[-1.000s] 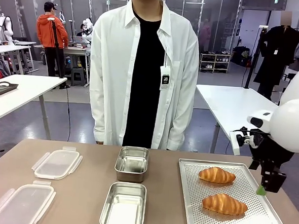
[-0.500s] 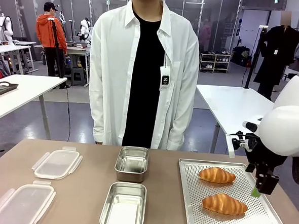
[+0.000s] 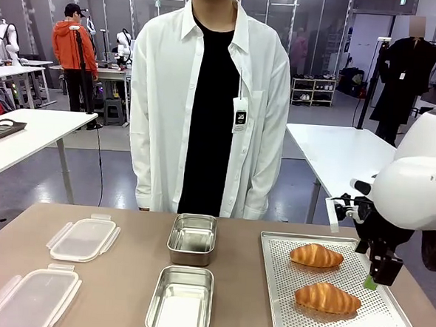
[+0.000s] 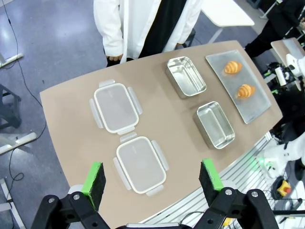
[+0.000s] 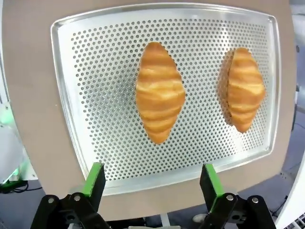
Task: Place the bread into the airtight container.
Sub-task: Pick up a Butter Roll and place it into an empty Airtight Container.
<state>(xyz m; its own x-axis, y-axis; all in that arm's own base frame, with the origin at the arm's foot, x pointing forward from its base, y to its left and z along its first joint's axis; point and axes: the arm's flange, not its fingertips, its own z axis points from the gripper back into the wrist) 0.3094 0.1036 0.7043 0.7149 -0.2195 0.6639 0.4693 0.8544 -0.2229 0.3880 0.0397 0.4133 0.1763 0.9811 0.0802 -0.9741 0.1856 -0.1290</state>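
Over the last second the right hand (image 3: pixel 371 282), at the right edge of the front view, has drifted a little leftward. It now hangs above the right rim of the perforated tray (image 3: pixel 283 316), lowering toward the bread. Two croissants lie on that tray at lower right, the nearer croissant (image 3: pixel 327 298) and the farther croissant (image 3: pixel 316 255). Both are untouched, so the pick-up looks yet to begin. The right hand's fingers are spread wide, holding and touching nothing. From its wrist, one croissant sits centred beyond the gap. An empty metal container (image 3: pixel 182 301) waits at bottom centre on the table (image 3: pixel 122 276), apart from the tray. The left hand (image 4: pixel 151 175), also spread and empty, hangs high above the table.
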